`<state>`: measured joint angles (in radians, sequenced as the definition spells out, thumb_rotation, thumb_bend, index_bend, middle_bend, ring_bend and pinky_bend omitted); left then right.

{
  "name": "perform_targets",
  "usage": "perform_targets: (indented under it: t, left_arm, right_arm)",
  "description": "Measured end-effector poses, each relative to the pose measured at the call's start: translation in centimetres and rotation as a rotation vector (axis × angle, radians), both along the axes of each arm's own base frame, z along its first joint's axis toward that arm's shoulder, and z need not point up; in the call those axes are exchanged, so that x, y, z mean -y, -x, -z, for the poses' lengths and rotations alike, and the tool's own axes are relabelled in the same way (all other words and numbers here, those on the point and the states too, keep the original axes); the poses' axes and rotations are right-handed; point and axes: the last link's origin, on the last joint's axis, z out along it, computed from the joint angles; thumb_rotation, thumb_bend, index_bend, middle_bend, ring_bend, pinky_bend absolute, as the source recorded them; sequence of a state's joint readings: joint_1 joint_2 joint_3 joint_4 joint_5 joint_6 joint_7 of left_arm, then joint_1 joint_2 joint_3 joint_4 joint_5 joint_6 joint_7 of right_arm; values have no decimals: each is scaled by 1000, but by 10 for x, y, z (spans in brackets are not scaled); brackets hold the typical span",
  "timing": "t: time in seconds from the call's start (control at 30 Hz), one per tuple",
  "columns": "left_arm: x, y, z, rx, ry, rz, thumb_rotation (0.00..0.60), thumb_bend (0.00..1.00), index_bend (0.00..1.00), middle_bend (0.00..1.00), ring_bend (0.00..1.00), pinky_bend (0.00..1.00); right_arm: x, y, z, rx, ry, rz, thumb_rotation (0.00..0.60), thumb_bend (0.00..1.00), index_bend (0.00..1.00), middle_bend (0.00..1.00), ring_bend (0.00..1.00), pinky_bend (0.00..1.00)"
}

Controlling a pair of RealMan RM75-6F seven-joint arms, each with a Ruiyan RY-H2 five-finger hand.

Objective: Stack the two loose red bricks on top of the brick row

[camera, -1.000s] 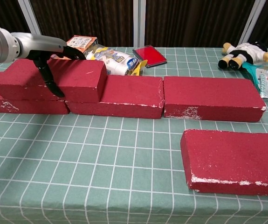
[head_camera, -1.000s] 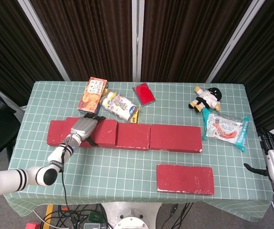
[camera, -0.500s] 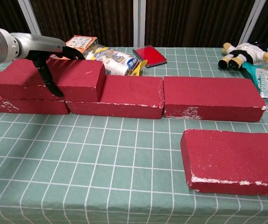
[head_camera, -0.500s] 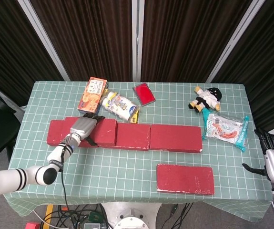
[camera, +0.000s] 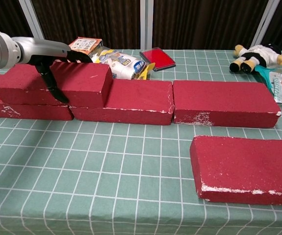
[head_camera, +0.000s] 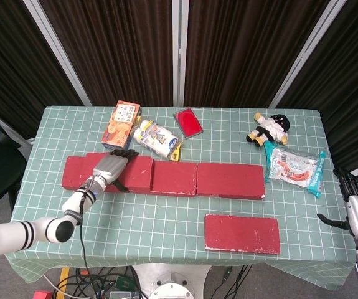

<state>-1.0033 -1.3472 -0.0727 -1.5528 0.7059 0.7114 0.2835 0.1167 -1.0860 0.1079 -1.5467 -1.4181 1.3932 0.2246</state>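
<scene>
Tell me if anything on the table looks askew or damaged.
The stacked brick under the left hand sits slightly skewed across the row's left end. The loose brick has white chipped edges. Nothing looks spilled.

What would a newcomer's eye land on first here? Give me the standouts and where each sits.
The row of red bricks across the middle of the checked table dominates, with the left hand letting go of a stacked brick on the row's left end. A loose brick lies flat alone at the near right. The plush doll at the far right adds the one odd note.
</scene>
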Motion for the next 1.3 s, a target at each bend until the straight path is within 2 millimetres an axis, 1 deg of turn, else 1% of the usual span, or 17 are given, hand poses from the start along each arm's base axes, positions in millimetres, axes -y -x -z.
perform_targets:
  t: [0.57,0.73,0.87,1.0,1.07,1.17,1.27,1.3]
  left_arm:
    - [5,-1,-6,12,3,10,600,92,0,0,0,0]
    - [8,-4,-17,14,-11,19,600,92,0,0,0,0]
    - [15,-3,-36,16,-40,22,600,89,0,0,0,0]
    - [26,14,-71,-4,-131,34,600,90,0,0,0,0]
    - [34,24,-82,-14,-168,49,600,90,0,0,0,0]
    - [51,43,-102,-37,-232,79,600,89,0,0,0,0]
    - [75,68,-120,-54,-305,88,600,89,0,0,0,0]
    - [87,79,-127,-55,-331,77,600,89,0,0,0,0]
  right_arm:
    - [-1,-2,-1,-5,6,-4,600,0,0,0,0,0]
    - [-3,-5,-5,-6,15,-16,600,0,0,0,0,0]
    - [-5,-10,-9,-24,8,-28,600,0,0,0,0,0]
    - [-10,-19,-16,-50,-11,-41,600,0,0,0,0,0]
    - [-12,-28,-18,-47,-25,-59,600,0,0,0,0,0]
    - [-14,-42,-18,-49,-67,-98,600,0,0,0,0,0]
    - [-12,-59,-13,-81,-137,-138,600,0,0,0,0,0]
    - [-12,-65,-10,-90,-162,-153,600,0,0,0,0,0]
